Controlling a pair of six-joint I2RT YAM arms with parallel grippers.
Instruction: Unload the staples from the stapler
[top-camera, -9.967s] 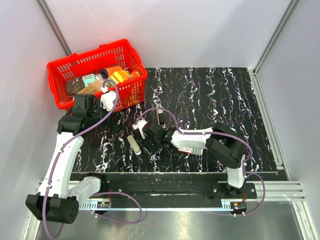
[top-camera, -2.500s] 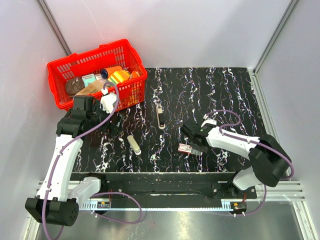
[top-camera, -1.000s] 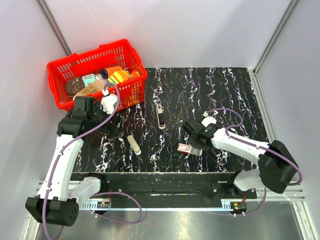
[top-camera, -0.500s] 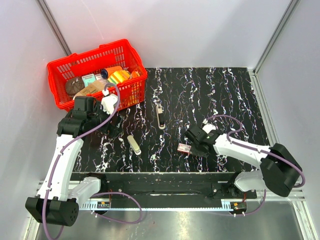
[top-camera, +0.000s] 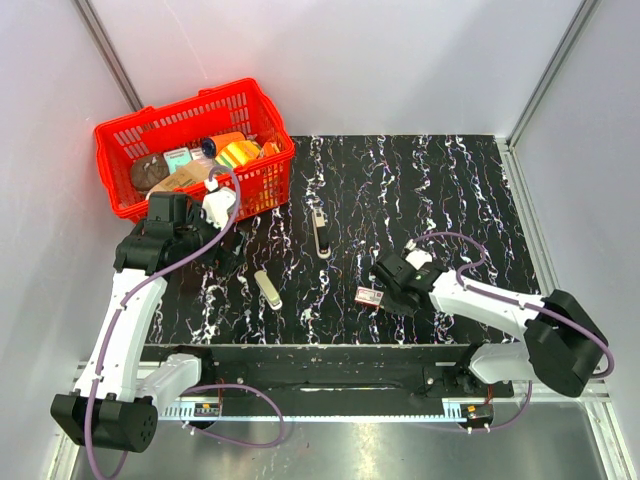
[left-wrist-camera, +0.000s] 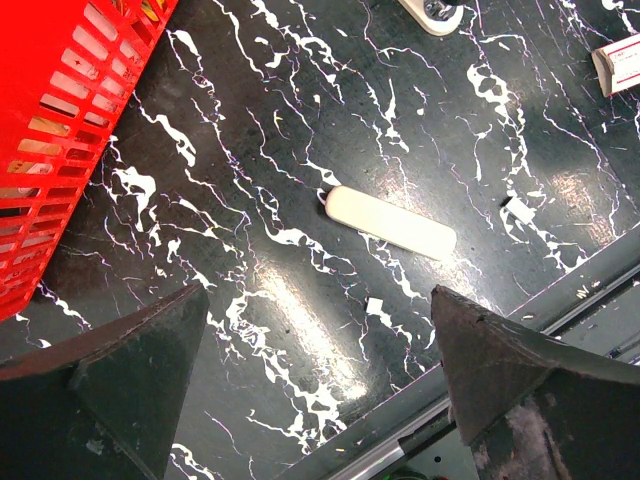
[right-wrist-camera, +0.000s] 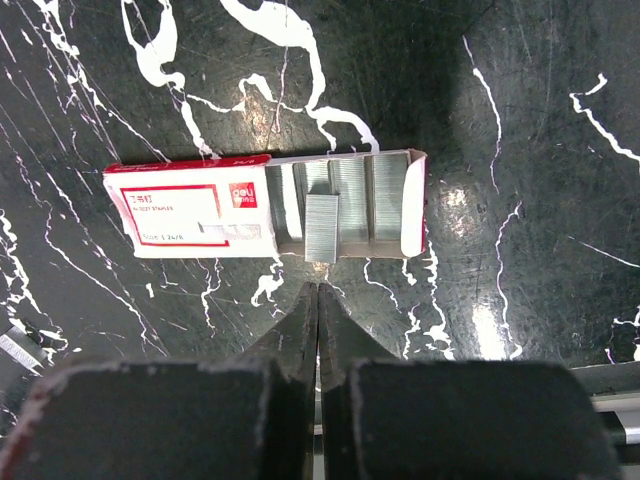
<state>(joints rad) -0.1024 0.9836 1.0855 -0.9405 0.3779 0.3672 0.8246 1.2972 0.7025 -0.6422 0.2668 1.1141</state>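
Note:
The stapler (top-camera: 320, 236) lies on the black marbled mat, a slim grey and dark bar; only its end (left-wrist-camera: 432, 12) shows in the left wrist view. A white oblong piece (top-camera: 268, 289) (left-wrist-camera: 390, 222) lies apart from it. A red and white staple box (top-camera: 371, 295) (right-wrist-camera: 190, 212) has its tray slid out. A loose strip of staples (right-wrist-camera: 321, 228) rests across the rows in that tray. My right gripper (top-camera: 388, 282) (right-wrist-camera: 317, 287) is shut and holds nothing, its tips just short of the strip. My left gripper (top-camera: 222, 252) (left-wrist-camera: 318, 300) hangs open above the mat near the white piece.
A red basket (top-camera: 120, 135) (left-wrist-camera: 40, 150) full of groceries stands at the back left, close to my left wrist. The metal rail of the near table edge (left-wrist-camera: 520, 310) runs under the left fingers. Small white scraps (left-wrist-camera: 519, 209) dot the mat.
The right gripper has drawn slightly back toward the near right, staying shut beside the staple box. The left arm, the stapler and the white piece have not moved.

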